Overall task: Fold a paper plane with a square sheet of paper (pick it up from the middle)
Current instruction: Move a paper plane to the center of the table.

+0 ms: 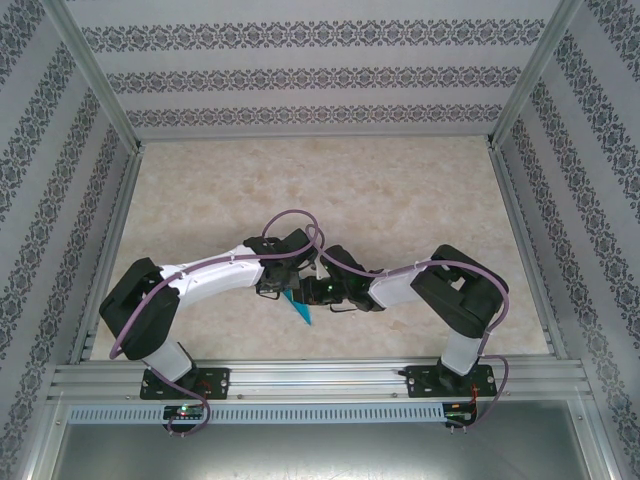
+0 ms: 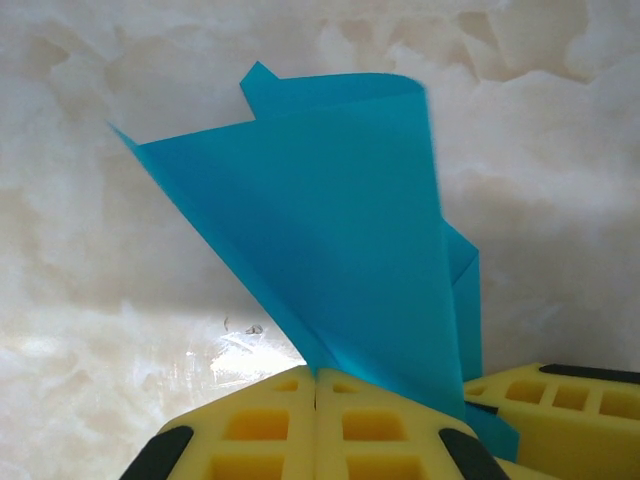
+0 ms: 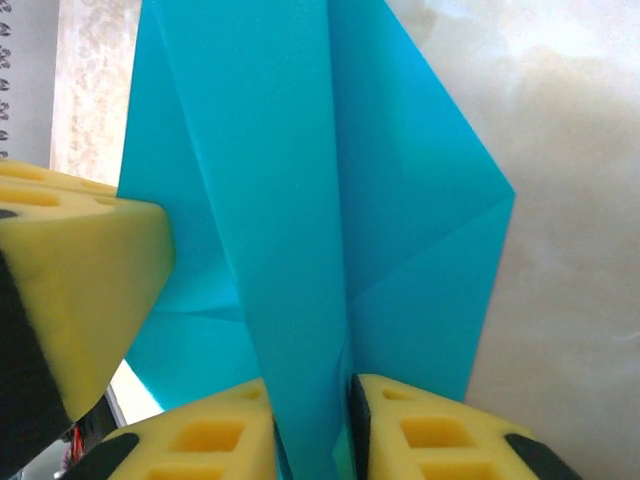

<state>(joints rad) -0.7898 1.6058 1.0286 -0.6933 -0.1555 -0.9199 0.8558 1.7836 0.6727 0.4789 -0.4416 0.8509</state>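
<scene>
Left end effector (image 2: 316, 390) is closed, pinching the lower tip of the teal paper (image 2: 330, 220). Right end effector (image 3: 312, 405) straddles a folded ridge just beside it — firm clamping cannot be confirmed. The paper stands upright over the surface (image 1: 330, 180). Risk: opposing pulls tear it; an off-line squeeze sets a crooked crease.

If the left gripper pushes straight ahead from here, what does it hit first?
Likely the tabletop: the left gripper is shut on the blue paper, which would travel with it, and marble lies behind. The right gripper's yellow finger sits just right of that line; depth is unclear.
</scene>
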